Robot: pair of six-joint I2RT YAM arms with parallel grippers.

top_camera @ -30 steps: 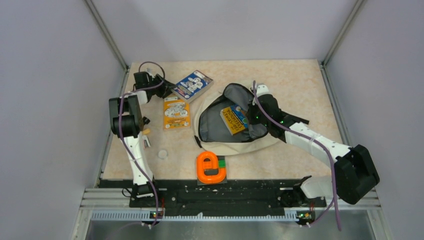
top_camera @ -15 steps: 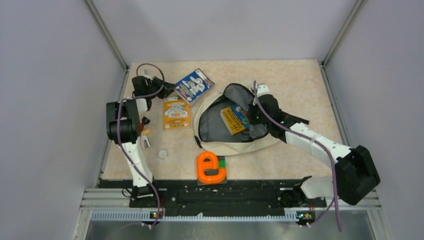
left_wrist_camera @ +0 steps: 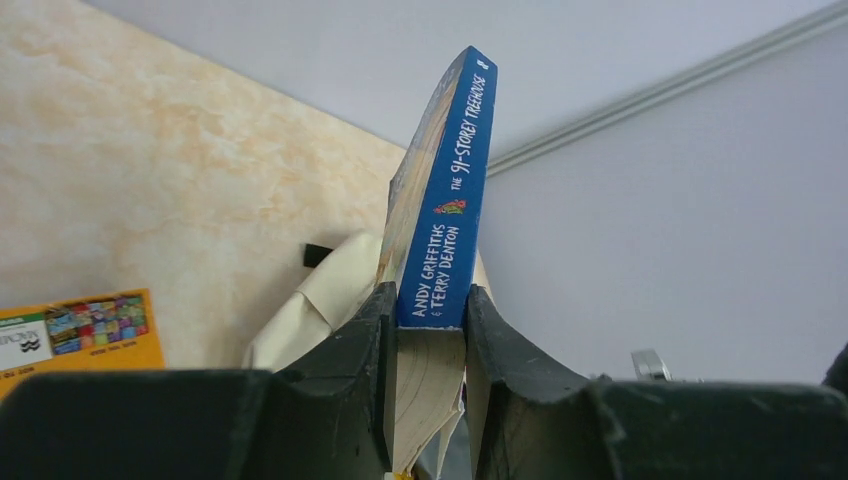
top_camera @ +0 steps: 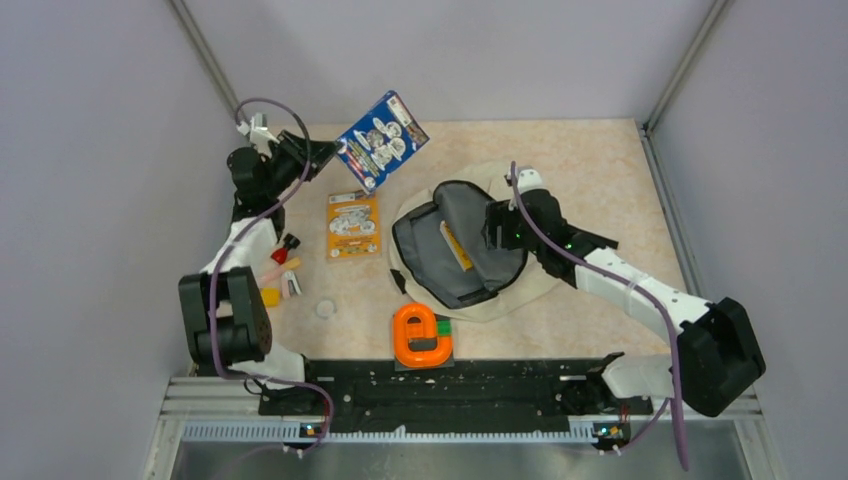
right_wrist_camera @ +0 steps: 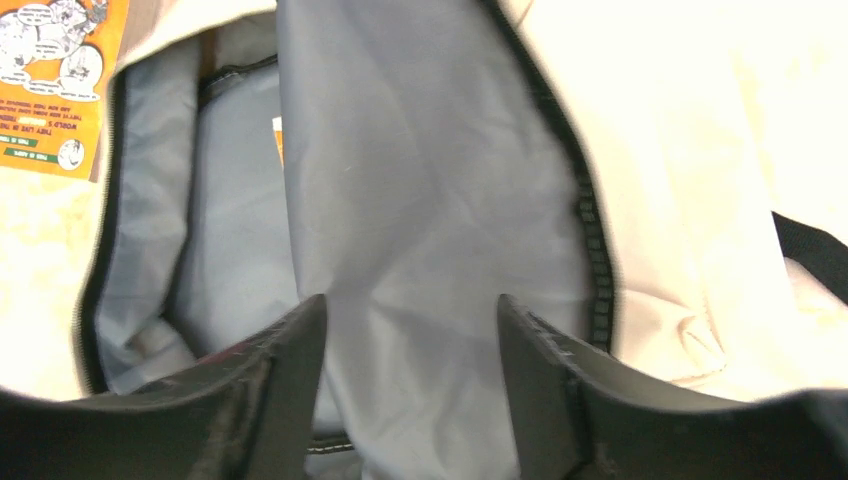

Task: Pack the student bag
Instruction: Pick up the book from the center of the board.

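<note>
The student bag (top_camera: 520,290) lies at mid-table, beige, its grey lining (top_camera: 470,250) showing through the unzipped mouth. A yellow book edge (top_camera: 455,247) peeks out inside it. My right gripper (top_camera: 497,228) hovers over the bag's right rim; in the right wrist view it (right_wrist_camera: 410,330) is open above the grey lining (right_wrist_camera: 420,200), holding nothing. My left gripper (top_camera: 325,152) is raised at the back left and shut on a blue paperback book (top_camera: 380,140). In the left wrist view the jaws (left_wrist_camera: 425,310) clamp the book's lower end, its blue spine (left_wrist_camera: 445,220) pointing up, with the bag (left_wrist_camera: 320,300) beyond.
An orange book (top_camera: 352,225) lies flat left of the bag. An orange tape-dispenser-like object (top_camera: 422,335) sits near the front edge. Small items (top_camera: 285,265) and a white disc (top_camera: 325,309) lie by the left arm. Walls enclose the table.
My left arm has lifted the blue book off the table, up and back. My right gripper has opened and let go of the bag's flap, which has sagged over the book inside.
</note>
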